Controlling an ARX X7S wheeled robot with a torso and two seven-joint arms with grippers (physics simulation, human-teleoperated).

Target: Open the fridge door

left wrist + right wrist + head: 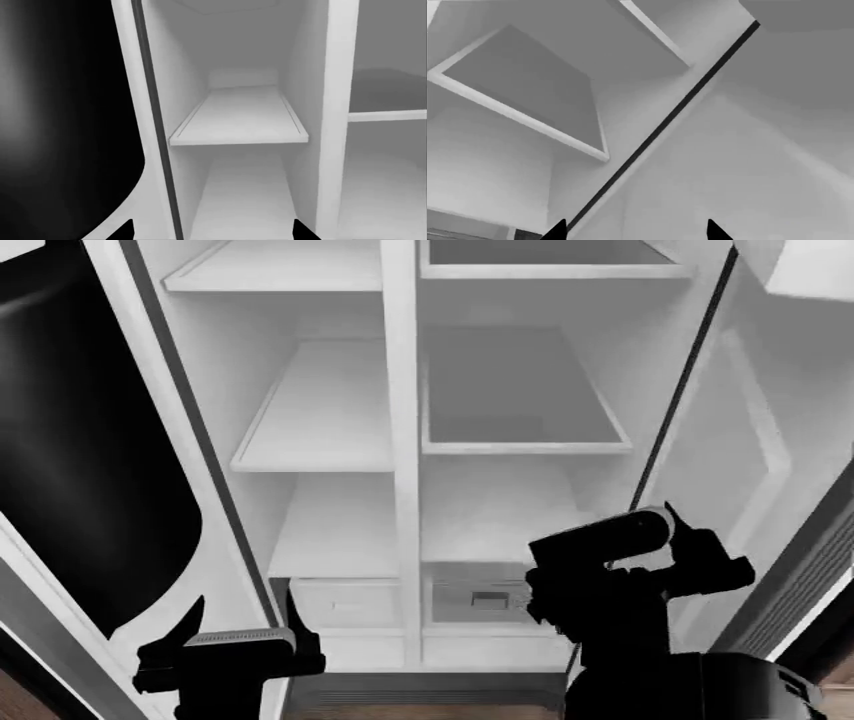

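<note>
The fridge [400, 440] stands straight ahead with both doors swung open, showing white shelves either side of a centre divider. Its glossy black left door [80, 470] angles out at the left, and the white inner face of the right door [754, 460] angles out at the right. My left gripper [243, 625] is low by the left door's edge, open and empty. In the left wrist view that gripper [213, 232] faces a shelf [240, 120] beside the black door [60, 125]. My right gripper [635, 231] is open and empty, facing the right door's dark seal [660, 125].
Two white drawers [347, 605] sit at the bottom of the fridge, between my arms. My right arm [601, 570] rises in front of the lower right compartment. A strip of brown floor [427, 710] shows below the fridge.
</note>
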